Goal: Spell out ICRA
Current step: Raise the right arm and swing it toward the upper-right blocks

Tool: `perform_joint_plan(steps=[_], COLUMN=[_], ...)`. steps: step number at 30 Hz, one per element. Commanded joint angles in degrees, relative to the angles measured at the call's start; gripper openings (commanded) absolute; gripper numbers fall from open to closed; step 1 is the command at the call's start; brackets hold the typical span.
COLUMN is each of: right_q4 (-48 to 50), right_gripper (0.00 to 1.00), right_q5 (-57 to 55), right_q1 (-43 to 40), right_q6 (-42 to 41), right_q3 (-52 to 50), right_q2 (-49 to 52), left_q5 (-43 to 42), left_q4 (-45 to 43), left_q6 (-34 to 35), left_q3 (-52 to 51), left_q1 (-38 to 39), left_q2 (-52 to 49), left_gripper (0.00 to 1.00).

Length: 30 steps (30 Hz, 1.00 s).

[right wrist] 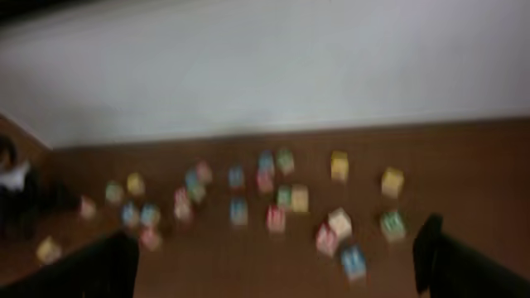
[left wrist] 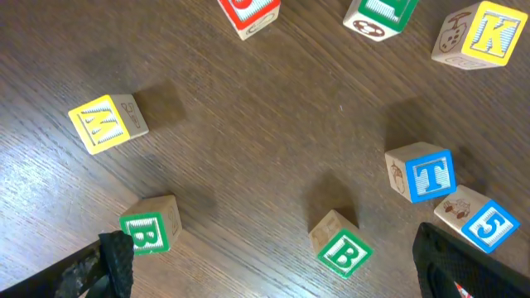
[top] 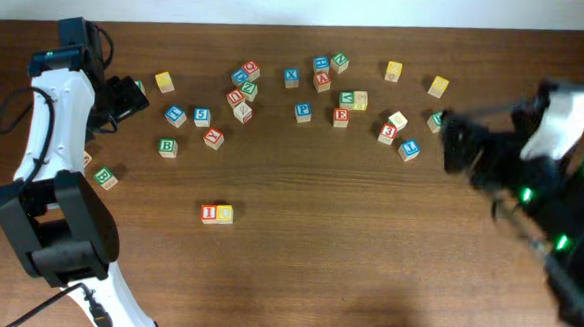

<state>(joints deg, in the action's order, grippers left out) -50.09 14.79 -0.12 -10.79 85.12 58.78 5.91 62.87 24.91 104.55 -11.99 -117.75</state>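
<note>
Roughly half done, by my reckoning. My left gripper (left wrist: 273, 248) hung with its jaws spread wide and nothing between them, low over the table (top: 367, 268) at the left end of the scatter. Below it lay two green B cubes (left wrist: 344, 252), neither of them wanted.

Nearer the front, well apart from everything else, the I cube (top: 209, 213) sat touching the yellow cube (top: 225, 214) on its right. I took that as the first two letters set down in a row.

The R and A were not yet beside them. Both were presumably somewhere among the scattered cubes (top: 305, 111) along the far side; I could not read either letter with confidence.

My right gripper (right wrist: 273, 252) was also wide and empty, raised at the right end, its view too blurred to read any face.
</note>
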Motion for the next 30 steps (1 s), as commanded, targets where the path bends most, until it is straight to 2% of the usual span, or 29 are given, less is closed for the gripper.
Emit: perform_joint_plan(steps=[1,3,14,30], right_q4=[-10.3,-14.2,-16.8,-16.8], right_gripper=[0.98,0.98,0.98,0.98], right_q5=[1.1,1.1,1.1,1.1], right_q1=[-0.3,-0.3,-0.3,-0.3], right_q6=[-0.2,-0.2,-0.2,-0.2], right_q3=[15.4,19.6,20.0,19.9], right_q2=[9.9,14.4,27.1,27.8], left_q5=[-0.1,-0.1,-0.2,-0.1], left_q4=[0.0,0.0,0.0,0.0], left_q6=[-0.1,-0.1,-0.1,-0.1], left_q3=[0.5,0.5,0.5,0.5], left_q1=[-0.3,-0.3,-0.3,-0.3], left_q2=[-0.4,-0.4,-0.4,-0.4], left_gripper=[0.99,0.99,0.99,0.99])
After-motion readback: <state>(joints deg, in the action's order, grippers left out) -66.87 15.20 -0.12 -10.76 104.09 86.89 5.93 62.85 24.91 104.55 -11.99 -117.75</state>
